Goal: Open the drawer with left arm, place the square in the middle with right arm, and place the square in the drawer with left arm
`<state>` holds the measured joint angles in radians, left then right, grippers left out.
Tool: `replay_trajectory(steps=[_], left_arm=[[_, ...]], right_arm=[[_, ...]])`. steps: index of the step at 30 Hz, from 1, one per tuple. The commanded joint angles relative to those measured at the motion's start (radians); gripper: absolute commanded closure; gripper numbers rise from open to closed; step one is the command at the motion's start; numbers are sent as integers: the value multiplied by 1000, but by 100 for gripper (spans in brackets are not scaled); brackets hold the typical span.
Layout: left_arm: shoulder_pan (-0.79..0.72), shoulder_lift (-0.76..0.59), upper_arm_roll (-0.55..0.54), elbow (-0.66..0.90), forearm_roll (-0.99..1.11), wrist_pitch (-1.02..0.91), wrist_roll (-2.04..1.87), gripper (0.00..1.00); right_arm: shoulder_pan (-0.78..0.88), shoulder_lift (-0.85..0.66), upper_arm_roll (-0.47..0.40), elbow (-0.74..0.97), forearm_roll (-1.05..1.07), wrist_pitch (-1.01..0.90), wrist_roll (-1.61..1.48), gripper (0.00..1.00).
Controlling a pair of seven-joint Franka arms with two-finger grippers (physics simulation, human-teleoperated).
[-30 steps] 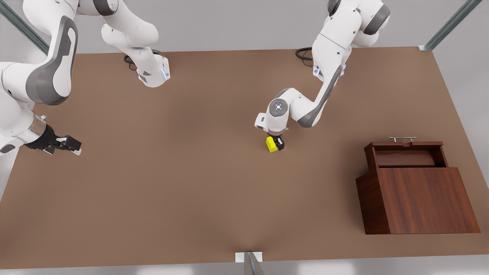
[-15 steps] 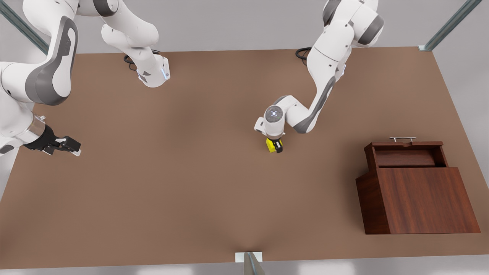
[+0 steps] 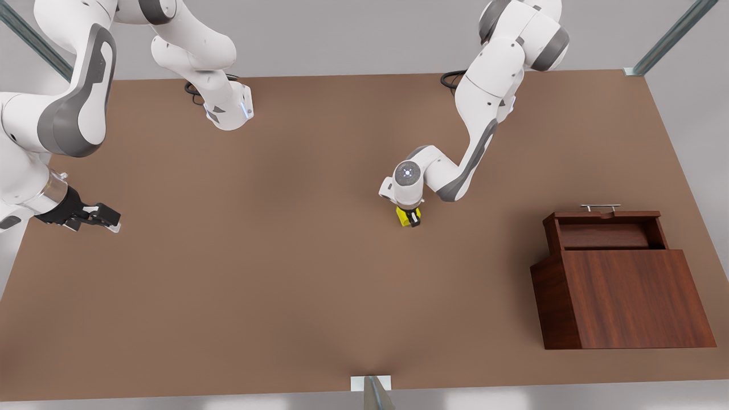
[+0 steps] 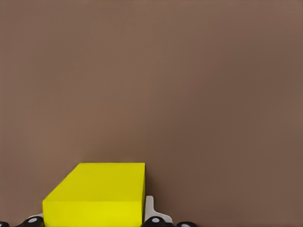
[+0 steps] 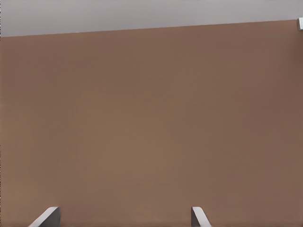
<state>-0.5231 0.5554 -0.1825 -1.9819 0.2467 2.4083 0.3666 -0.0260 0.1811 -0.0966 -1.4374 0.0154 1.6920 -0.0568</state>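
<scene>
Front view: left gripper (image 3: 409, 218) sits mid-table, pointing down w/ fingers around the square (image 3: 405, 216), set for the carry. Drawer (image 3: 603, 234) is pulled open at the far end of the cabinet (image 3: 626, 299), front view's right. Right gripper (image 3: 97, 216) waits far left, clear of the work.

Left wrist view: square (image 4: 97, 196) between fingertips (image 4: 150, 210), closed on it.

Right wrist view: fingertips (image 5: 47, 216) spread wide, nothing held, tabletop (image 5: 151, 118) below.

Matte brown tabletop (image 3: 285, 256); glossy wood-grain cabinet (image 3: 626, 296), silver metal handle (image 3: 600, 207); smooth yellow square (image 4: 99, 194).
</scene>
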Motion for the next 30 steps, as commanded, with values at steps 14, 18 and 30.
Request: replay_trajectory(steps=[14,18,30], left_arm=[[11,-296,116,95,-164,-351,5,28],[11,-393,302,95,-223,-469,35,28],[17,-359,755,94,-366,-483,40,28]], right_arm=[[0,0,0,0,0,2,0,0],[2,12,0,17,0,0,0,0],[2,14,1,17,0,0,0,0]])
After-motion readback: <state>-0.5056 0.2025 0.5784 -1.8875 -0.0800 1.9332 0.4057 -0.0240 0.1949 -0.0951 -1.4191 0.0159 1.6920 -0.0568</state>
